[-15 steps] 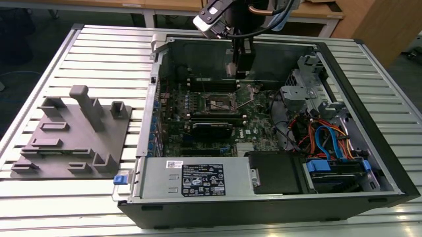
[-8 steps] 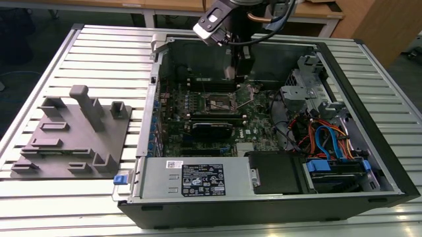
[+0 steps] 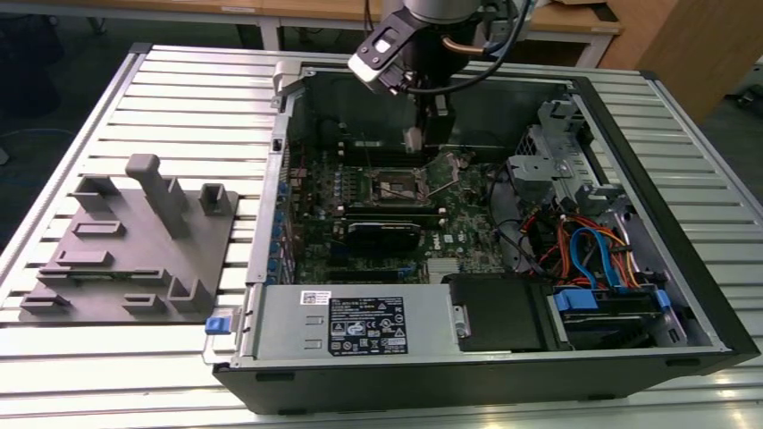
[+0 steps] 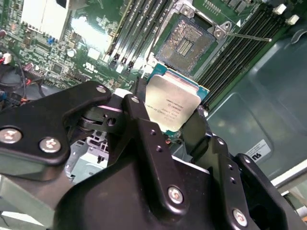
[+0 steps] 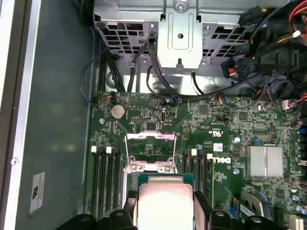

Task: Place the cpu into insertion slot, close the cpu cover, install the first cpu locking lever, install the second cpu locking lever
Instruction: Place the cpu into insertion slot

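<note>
gripper: hanging inside the open computer case, black fingers clamped on opposite edges of the cpu, which leaves its underside free to go down flat
cpu: flat square, dull silver lid over a green rim, held aloft just short of the insertion slot, not seated yet
insertion slot: dark, finely pinned square in a thin metal rim, bare on the green motherboard
cpu cover: thin silver frame, tilted up, so the way in looks clear
</note>
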You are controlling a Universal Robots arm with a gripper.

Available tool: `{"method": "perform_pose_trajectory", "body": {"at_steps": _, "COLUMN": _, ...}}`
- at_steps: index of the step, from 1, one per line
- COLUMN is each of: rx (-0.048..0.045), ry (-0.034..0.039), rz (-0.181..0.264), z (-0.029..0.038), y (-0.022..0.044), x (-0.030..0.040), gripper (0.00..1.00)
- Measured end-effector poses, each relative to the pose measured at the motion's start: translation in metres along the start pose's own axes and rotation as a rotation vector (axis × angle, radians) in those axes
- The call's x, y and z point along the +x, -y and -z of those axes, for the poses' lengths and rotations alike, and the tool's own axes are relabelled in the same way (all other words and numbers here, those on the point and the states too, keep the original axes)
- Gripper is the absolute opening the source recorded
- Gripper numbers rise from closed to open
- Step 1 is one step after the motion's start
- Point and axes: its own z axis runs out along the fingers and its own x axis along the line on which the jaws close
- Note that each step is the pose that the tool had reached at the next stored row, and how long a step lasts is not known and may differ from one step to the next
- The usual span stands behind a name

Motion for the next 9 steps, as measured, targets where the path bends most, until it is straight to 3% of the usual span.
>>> {"method": "perform_pose_trajectory", "body": {"at_steps": 9, "rx": -0.0001, "ry": 0.0000, "rz": 0.000, "z": -0.0012, "y": 0.0001, "x": 0.0004, "gripper": 0.54}}
